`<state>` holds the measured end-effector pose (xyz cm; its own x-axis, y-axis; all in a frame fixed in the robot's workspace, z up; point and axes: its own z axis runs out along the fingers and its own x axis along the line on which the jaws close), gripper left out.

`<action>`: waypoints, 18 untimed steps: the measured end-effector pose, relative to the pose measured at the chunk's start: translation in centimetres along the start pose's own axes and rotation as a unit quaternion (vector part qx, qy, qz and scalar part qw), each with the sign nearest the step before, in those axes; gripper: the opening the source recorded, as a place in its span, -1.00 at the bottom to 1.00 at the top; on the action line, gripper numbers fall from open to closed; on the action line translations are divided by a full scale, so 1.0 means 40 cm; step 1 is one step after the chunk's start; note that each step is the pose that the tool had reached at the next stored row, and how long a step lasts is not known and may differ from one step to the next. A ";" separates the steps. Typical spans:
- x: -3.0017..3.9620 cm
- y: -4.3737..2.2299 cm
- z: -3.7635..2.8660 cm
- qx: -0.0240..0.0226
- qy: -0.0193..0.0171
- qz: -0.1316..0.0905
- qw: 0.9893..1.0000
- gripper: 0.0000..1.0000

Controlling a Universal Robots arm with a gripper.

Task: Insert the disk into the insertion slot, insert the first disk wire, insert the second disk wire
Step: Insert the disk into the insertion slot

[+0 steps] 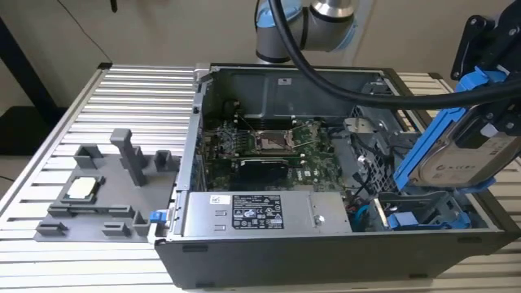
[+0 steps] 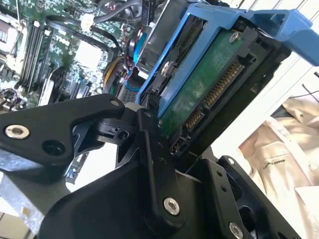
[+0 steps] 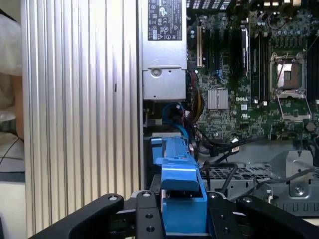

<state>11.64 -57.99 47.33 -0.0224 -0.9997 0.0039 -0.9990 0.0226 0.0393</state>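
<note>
In the exterior view the disk [image 1: 456, 155], a silver drive with a white label in a bright blue frame, hangs tilted over the open computer case's near corner on that view's right. My gripper [image 1: 488, 73] is shut on it from above. Just under the disk's lower edge lies the insertion slot [image 1: 419, 210], a grey metal bay with blue trim. The second wrist view shows the disk's green board and connector [image 2: 209, 84] beside a black finger [image 2: 152, 149]. In the first wrist view the blue frame [image 3: 179, 174] sits clamped in my gripper [image 3: 183, 216], and a blue cable [image 3: 172, 110] lies in the case beyond.
The case holds a motherboard [image 1: 269, 143] and a grey power supply [image 1: 244, 213] next to the slot. The arm's thick black hose [image 1: 342, 85] crosses over the case. A grey fixture [image 1: 106, 189] stands on the ribbed metal table [image 1: 122, 85] at the exterior view's left.
</note>
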 end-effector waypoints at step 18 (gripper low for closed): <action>0.006 -0.003 0.035 0.000 -0.001 0.004 1.000 -0.35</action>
<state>11.71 -58.23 45.94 -0.0304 -0.9995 0.0024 -0.9988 0.0305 0.0388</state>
